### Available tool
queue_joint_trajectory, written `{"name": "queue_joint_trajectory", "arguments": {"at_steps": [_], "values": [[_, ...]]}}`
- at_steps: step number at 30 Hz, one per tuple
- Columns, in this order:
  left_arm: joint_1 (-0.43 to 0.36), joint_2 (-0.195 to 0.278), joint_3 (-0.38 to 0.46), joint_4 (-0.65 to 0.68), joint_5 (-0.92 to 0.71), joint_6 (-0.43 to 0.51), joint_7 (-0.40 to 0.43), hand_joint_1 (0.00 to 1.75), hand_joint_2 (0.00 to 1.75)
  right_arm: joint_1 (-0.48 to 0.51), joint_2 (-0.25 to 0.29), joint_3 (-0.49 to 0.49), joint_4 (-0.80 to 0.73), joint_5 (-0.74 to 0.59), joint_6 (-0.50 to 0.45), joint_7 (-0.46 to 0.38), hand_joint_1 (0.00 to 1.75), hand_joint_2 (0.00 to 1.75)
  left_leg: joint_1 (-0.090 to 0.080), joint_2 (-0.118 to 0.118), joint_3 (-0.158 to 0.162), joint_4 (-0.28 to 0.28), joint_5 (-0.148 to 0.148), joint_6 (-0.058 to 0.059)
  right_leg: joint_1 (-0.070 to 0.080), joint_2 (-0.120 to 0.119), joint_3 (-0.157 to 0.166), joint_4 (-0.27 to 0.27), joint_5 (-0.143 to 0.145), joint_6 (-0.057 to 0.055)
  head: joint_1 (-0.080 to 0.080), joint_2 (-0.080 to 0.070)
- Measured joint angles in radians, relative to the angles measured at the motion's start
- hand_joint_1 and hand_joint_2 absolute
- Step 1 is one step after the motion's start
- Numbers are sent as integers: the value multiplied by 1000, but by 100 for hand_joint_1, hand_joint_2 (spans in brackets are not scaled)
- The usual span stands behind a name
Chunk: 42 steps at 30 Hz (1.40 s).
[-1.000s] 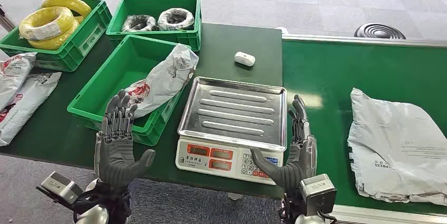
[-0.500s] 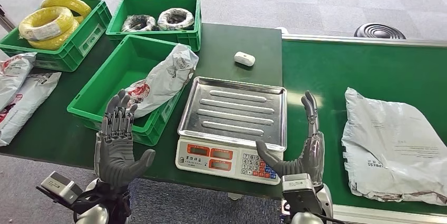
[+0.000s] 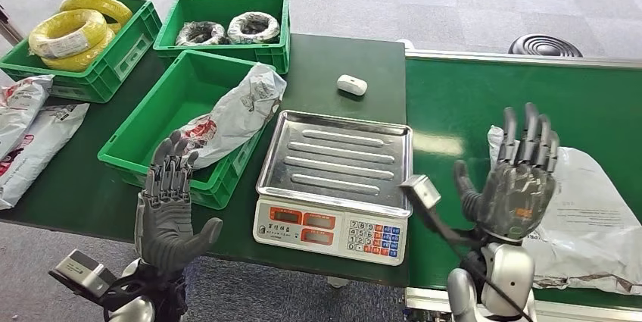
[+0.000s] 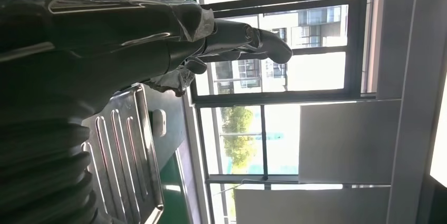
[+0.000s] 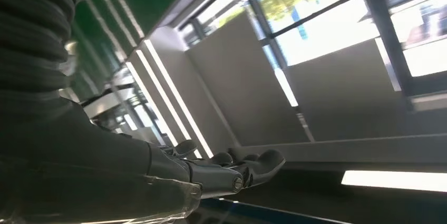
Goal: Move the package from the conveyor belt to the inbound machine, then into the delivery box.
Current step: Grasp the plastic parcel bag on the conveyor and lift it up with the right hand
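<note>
The right hand (image 3: 517, 186) is open and empty, raised just beside the grey package (image 3: 587, 216) on the conveyor belt (image 3: 469, 102). The left hand (image 3: 168, 208) is open too. Next, the right hand should probably grab the package.

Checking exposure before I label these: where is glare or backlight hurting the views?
Head view: evenly lit, sharp, with mild sheen on the scale tray. Left wrist view: bright windows leave the left hand dark. Right wrist view: window and ceiling light strips glare, and the right hand is dim and slightly soft.

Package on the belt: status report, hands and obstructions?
Both hands open, left hand and right hand raised. Grey package lies unheld on conveyor belt. Scale tray bare.
</note>
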Motion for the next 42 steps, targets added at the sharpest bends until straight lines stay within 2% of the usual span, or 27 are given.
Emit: {"name": "queue_joint_trajectory", "arguments": {"at_steps": [3,5,7,9,11,13,16,22,28,32,42], "values": [[-1,1,2,-1,17,-5,0,0,175,-159,-130,-57,209,2,-8,148,0,175,-1,0,1,1,1,1,-2,0,1,0,2,2,0,0],[-5,2,2,0,29,-8,0,0,175,-288,-222,-95,415,-2,-31,174,0,175,-3,-2,0,1,2,3,-3,-2,1,0,3,3,0,0],[-10,4,3,3,37,-8,0,0,175,-408,-301,-144,634,-34,-23,124,0,175,-3,-6,0,2,3,4,-4,-5,1,0,3,4,0,0],[-16,6,5,8,44,-6,0,0,175,-499,-355,-202,818,-101,56,41,0,175,-3,-8,-1,2,3,4,-3,-7,1,0,3,4,0,0],[-23,8,10,11,47,-6,0,0,175,-556,-382,-251,950,-140,157,-11,0,175,-3,-7,-2,1,3,4,-3,-7,0,0,3,4,0,0],[-29,11,13,15,49,-7,0,0,175,-590,-393,-275,1042,-134,224,-13,0,175,-3,-6,-2,1,2,4,-3,-5,-1,0,3,4,0,0],[-38,18,20,28,58,-8,0,0,175,-623,-397,-288,1138,-117,268,5,0,175,-3,-5,-2,0,2,4,-2,-4,-3,0,2,4,-1,0],[-64,25,33,56,65,-3,0,0,175,-656,-396,-300,1234,-130,381,25,0,175,-2,-5,-3,0,3,3,-2,-4,-3,0,2,3,0,0],[-78,36,44,75,64,-10,0,0,175,-660,-394,-364,1278,-230,574,-61,0,175,-3,-5,-3,0,3,3,-3,-4,-3,0,2,3,0,0],[-75,33,48,74,48,-10,0,0,175,-652,-387,-394,1287,-255,613,-90,0,175,-3,-6,-3,0,2,3,-3,-4,-3,0,2,3,-1,0],[-66,26,50,70,41,-6,0,0,175,-637,-375,-424,1295,-259,620,-99,0,175,-3,-6,-3,0,3,3,-3,-4,-3,0,2,3,0,0]]}}
